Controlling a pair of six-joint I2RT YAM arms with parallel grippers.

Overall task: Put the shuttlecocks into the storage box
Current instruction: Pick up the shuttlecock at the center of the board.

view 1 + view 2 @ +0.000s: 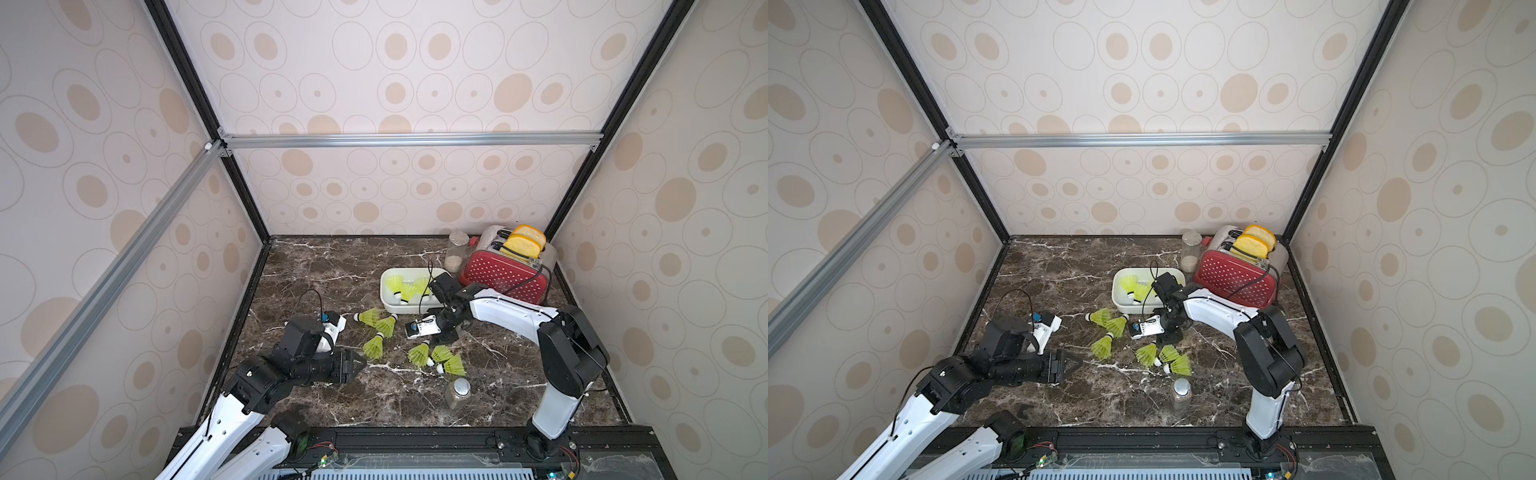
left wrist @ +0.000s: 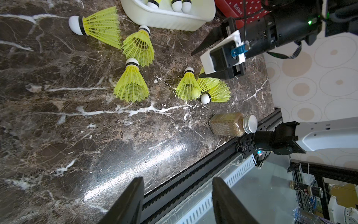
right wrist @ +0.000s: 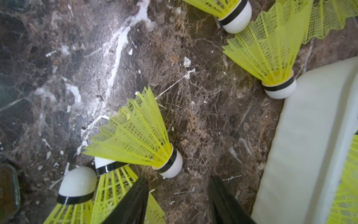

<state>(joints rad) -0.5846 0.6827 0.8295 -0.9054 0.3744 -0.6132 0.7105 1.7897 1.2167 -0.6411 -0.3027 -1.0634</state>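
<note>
right gripper (image 3: 177, 179): jaws apart, nothing between them, only bare marble in the gap. Points down, low over the table (image 1: 316, 266).
nearest shuttlecock (image 3: 135, 139): on its side, white tip just ahead of the right gripper's fingertips, clear of both fingers.
front trio (image 1: 440, 355): nearest shuttlecock plus two more, skirts overlapping, just beside the right gripper on its base side. One finger stands over a skirt in the right wrist view; can't tell if they touch.
storage box (image 1: 411, 308): just behind the right gripper, on its far side from the base. At least three shuttlecocks (image 1: 409, 293) lie inside.
left trio (image 1: 386, 326): on the table to the right gripper's left, near, between the two grippers. One tip (image 3: 279, 91) sits just beside the box wall.
left gripper (image 2: 178, 179): jaws apart, empty, high over the table, well to the left of the right gripper, aimed at the left trio, apart from it.
spice jar (image 1: 457, 392): silver lid, past the front trio, toward the front edge.
toaster (image 1: 505, 276): red, dotted, behind the right gripper to its right, bread slices (image 1: 525, 243) in the slots. A glass jar (image 1: 456, 251) stands just beside it.
</note>
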